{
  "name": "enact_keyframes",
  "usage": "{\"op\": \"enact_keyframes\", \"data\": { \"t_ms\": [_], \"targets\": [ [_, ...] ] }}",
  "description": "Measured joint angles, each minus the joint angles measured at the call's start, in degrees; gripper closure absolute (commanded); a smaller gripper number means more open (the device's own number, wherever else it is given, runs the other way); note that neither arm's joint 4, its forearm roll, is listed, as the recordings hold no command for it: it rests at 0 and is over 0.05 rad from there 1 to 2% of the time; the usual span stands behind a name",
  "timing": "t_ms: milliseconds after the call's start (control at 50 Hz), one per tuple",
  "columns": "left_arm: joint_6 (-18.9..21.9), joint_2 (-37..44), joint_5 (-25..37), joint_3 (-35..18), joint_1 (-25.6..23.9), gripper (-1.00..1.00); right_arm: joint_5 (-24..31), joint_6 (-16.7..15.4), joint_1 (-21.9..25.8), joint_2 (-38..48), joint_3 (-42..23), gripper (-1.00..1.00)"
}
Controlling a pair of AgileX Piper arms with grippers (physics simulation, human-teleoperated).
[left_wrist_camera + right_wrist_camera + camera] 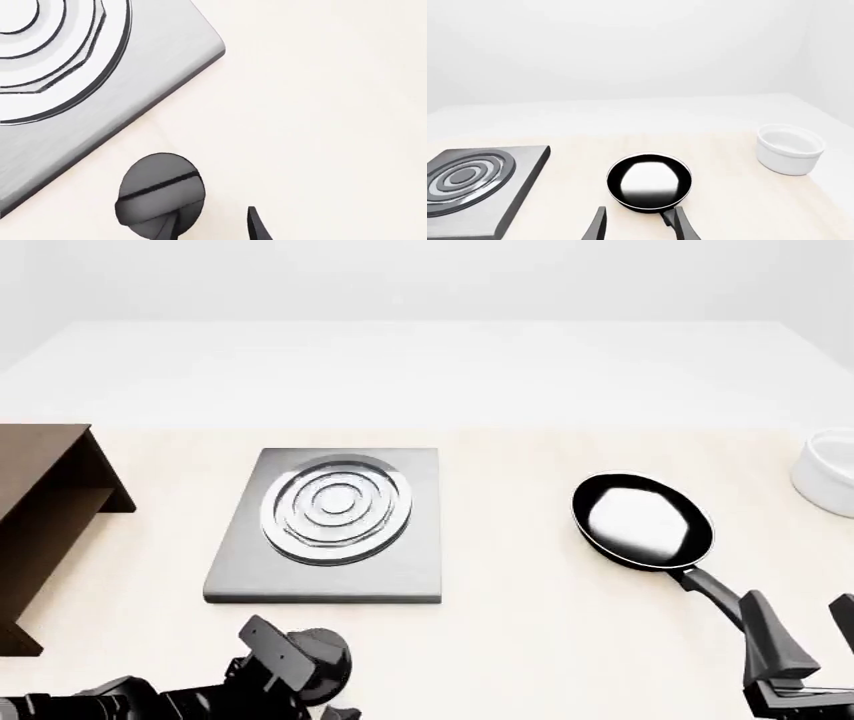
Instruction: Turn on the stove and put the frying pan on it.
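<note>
Black knob [160, 195] under the left gripper [220, 227], ready for turning.
Its jaws stand open; the right gripper [637, 225], also open, straddles the frying pan [641, 520] handle, centre-right, apart from the stove [334, 525].

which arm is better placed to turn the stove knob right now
The left. Its pincer hovers right at the black knob, just off the stove's near edge. The right pincer is lined up on the frying pan's handle, across the table from the knob.
</note>
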Motion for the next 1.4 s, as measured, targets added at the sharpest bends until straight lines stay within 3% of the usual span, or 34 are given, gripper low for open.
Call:
{"op": "enact_keyframes", "data": {
  "t_ms": [480, 640, 860, 1060, 1400],
  "targets": [
    [1.6, -1.7, 5.0, -5.1, -3.0, -1.00, -0.2, 0.1, -0.1, 0.2, 0.0, -1.00],
    [3.2, -8.2, 10.5, -6.5, -3.5, -1.00, -0.1, 0.1, -0.1, 0.1, 0.0, -1.00],
    [6.1, -23.2, 19.9, -8.7, -2.1, -1.00, 0.1, -0.1, -0.1, 0.0, 0.0, -1.00],
    [7.6, -40.8, 25.9, -7.4, 3.5, -1.00, 0.2, -0.4, -0.1, -0.1, 0.0, -1.00],
    [8.6, -65.6, 27.0, 5.2, 22.2, -1.00, 0.9, -1.2, -0.1, -0.8, -0.1, -1.00]
  ]
}}
